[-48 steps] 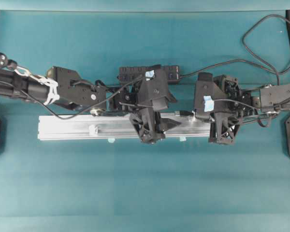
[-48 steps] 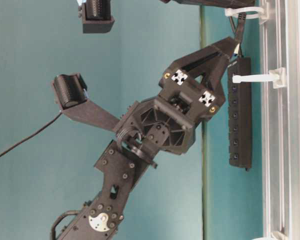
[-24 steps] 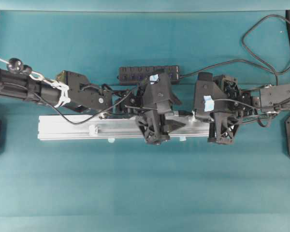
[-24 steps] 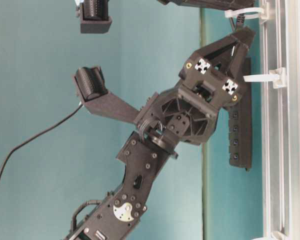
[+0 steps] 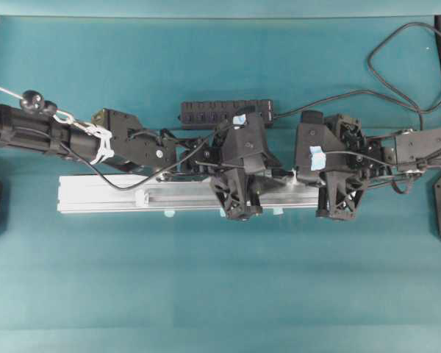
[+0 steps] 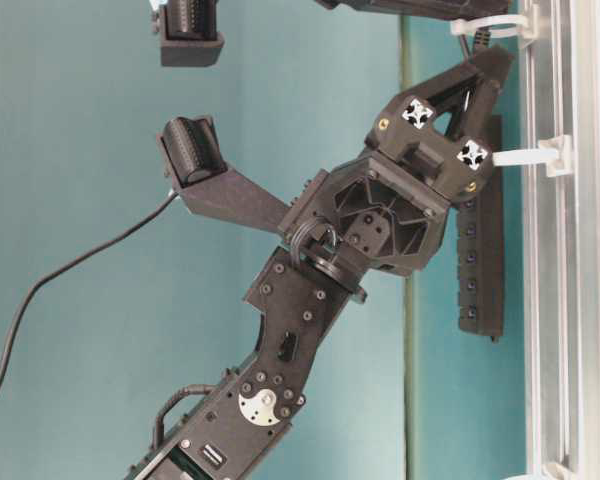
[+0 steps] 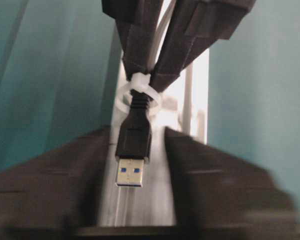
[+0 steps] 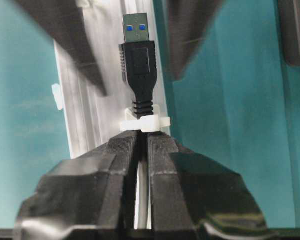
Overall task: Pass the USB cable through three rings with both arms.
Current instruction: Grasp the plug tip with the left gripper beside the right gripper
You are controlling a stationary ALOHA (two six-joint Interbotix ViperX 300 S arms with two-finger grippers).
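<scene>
The USB cable's black plug (image 7: 134, 137) with its silver tip pokes out through a white ring (image 7: 140, 85) on the rail. My left gripper (image 7: 137, 165) faces the plug head-on, one blurred finger on each side with a narrow gap, so it is open and touches nothing. Behind that ring (image 8: 145, 122), my right gripper (image 8: 143, 142) is shut on the USB cable (image 8: 138, 60). In the table-level view the left gripper (image 6: 492, 70) sits between the ring (image 6: 488, 22) carrying the cable and a second ring (image 6: 530, 155). A third ring (image 5: 141, 197) stands near the rail's left end.
The rings stand on a long aluminium rail (image 5: 103, 195) lying across the teal table. A black multi-port hub bar (image 5: 213, 112) lies just behind the rail, its cord looping off toward the back right (image 5: 397, 44). Both arms crowd the rail's right half.
My left gripper slid right along the rail up to the plug, and its jaws have narrowed from wide open but are still open around it. The right gripper has not moved.
</scene>
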